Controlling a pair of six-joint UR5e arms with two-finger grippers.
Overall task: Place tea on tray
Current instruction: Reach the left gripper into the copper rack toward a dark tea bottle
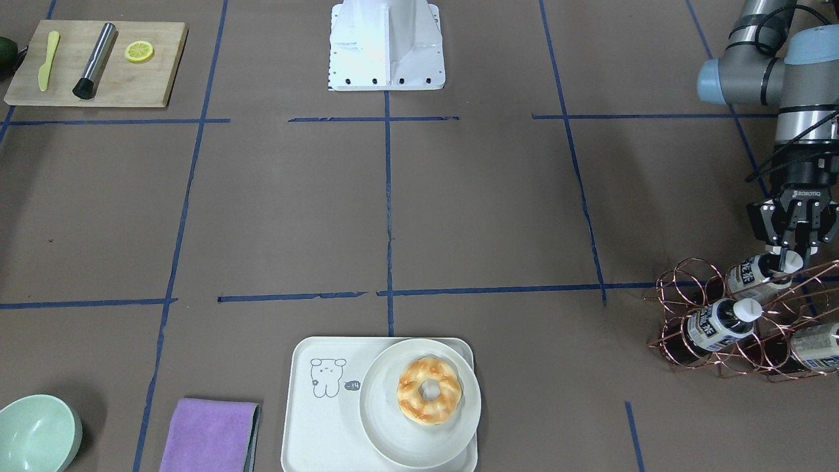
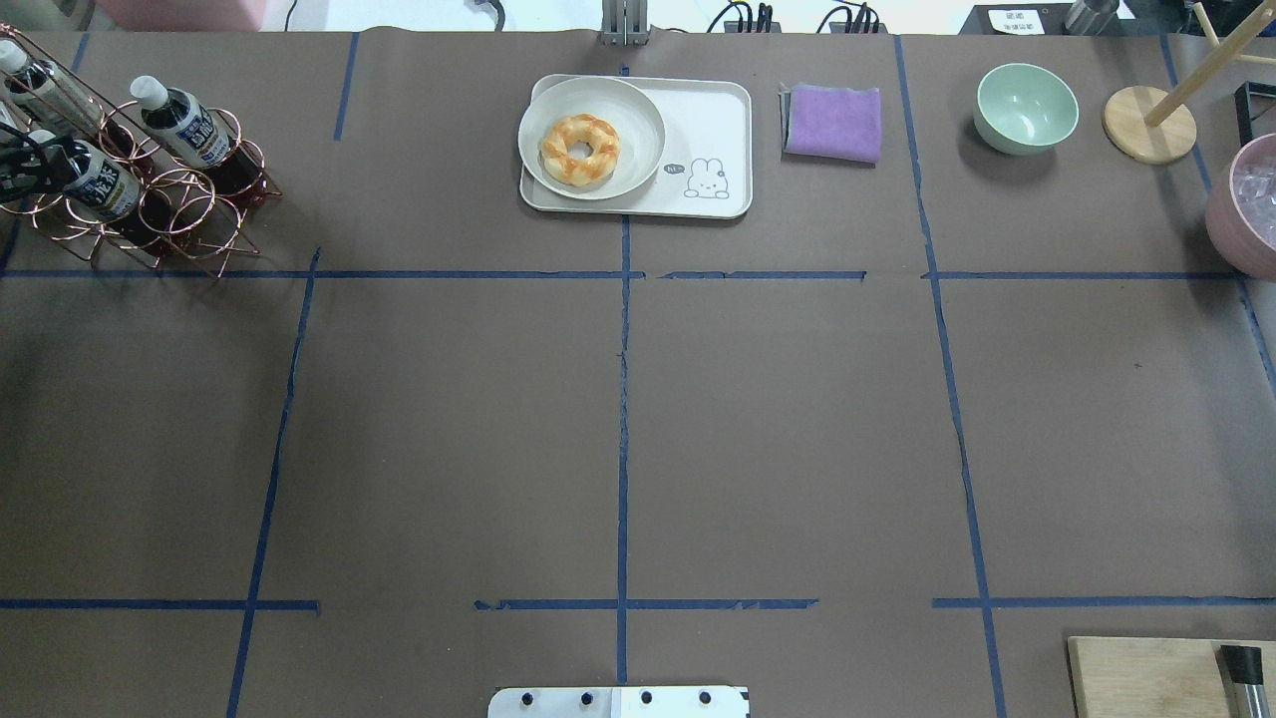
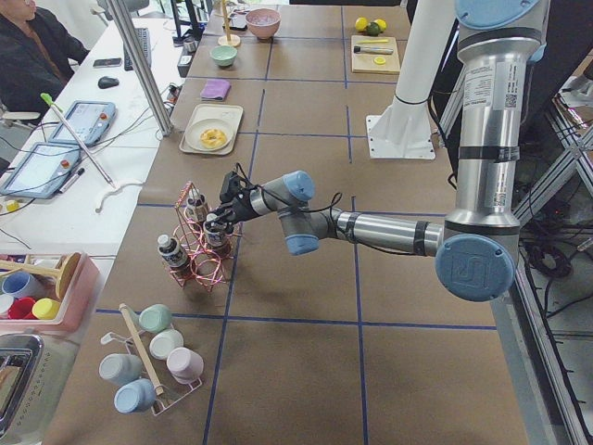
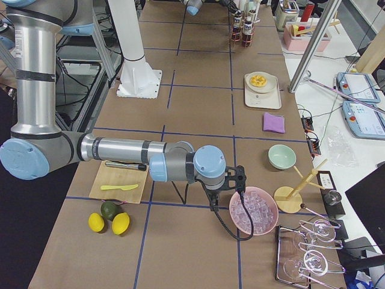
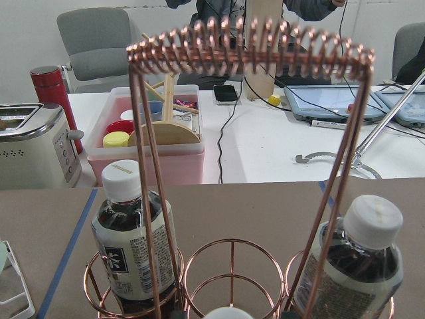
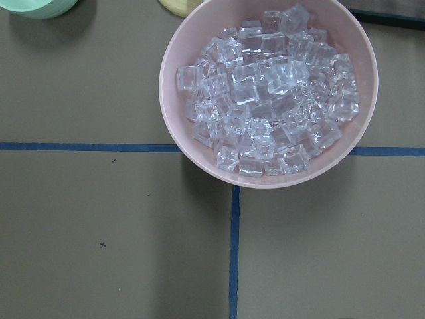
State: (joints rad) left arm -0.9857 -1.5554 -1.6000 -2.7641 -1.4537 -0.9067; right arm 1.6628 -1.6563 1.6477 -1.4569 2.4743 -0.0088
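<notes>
A: Facing the robot, where do we find the tea?
B: We see the tea (image 1: 750, 274) tilted in the copper wire rack (image 1: 682, 308) near the desk's (image 1: 459, 216) edge. Its white cap sits between the parted fingers of the left end effector (image 1: 793, 254). Two other bottles (image 1: 718, 322) lie just below it.
A: And the tray?
B: The tray (image 1: 314, 426) sits well apart, half covered by a plate (image 1: 387, 439) bearing a doughnut (image 1: 429, 390).
A: From overhead?
B: We see a purple cloth (image 2: 832, 122) and a green bowl (image 2: 1027, 140) beside the tray.
A: From the left end?
B: Our near arm reaches low to the rack.
A: From the right end?
B: The right end effector (image 4: 239, 180) hangs beside a pink bowl (image 4: 272, 205) of ice. It is fully open.
A: The left wrist?
B: The rack's coil handle (image 5: 249, 53) crosses in front. The jaws flank the cap with gaps, gripping nothing.
A: The right wrist?
B: We look straight down on the ice bowl.
</notes>
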